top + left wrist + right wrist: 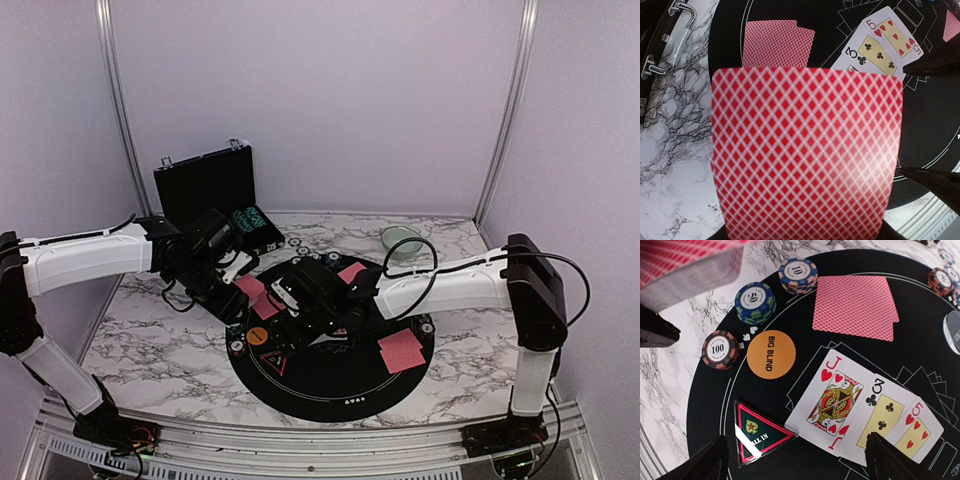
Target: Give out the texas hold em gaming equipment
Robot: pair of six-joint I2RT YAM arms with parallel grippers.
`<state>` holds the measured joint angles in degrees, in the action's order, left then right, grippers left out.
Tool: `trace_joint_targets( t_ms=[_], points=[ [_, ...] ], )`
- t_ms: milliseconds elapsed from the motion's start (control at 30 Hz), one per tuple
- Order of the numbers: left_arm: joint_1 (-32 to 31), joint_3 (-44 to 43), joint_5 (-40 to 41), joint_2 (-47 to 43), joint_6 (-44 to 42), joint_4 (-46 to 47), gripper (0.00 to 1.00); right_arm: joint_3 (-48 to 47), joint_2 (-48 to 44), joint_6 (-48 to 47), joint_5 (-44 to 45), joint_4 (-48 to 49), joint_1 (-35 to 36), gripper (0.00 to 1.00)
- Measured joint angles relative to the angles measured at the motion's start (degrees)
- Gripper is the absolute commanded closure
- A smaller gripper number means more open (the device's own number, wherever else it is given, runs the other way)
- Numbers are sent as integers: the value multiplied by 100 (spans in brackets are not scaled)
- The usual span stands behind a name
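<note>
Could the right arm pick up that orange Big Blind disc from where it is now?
Probably yes. Its fingers stand open and empty, and the orange disc lies uncovered close by. The 100 chip stack beside it crowds one side, and a flat disc may be hard to pinch.

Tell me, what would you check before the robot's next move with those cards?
1. Left gripper grips the deck of pinkish-red diamond-backed cards: ok.
2. Right gripper open and empty: ok.
3. The three face-up cards lie on the round black mat, overlapping: ok.
4. The orange round BIG BLIND disc sits beside the striped chip stacks: ok.
5. Every seat has a face-down pair: cannot tell.
</note>
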<state>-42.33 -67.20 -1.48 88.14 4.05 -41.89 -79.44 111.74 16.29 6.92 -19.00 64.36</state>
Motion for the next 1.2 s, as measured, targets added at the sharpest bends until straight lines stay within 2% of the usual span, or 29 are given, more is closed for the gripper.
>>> trace_joint_targets(
  t_ms=[267, 333, 533, 1200],
  points=[
    [122, 50, 0, -17, 0, 24, 50, -234, 264, 323, -289, -610, 2, 6],
    [142, 59, 0, -17, 2, 22, 50, -365, 356, 345, -319, -769, 2, 2],
    [184, 59, 0, -17, 2, 28, 50, -791, 638, 374, -417, -1027, 22, 2],
    [269, 149, -9, -107, 2, 70, 50, -1261, 1193, 382, -334, -1346, 234, 18]
  ],
)
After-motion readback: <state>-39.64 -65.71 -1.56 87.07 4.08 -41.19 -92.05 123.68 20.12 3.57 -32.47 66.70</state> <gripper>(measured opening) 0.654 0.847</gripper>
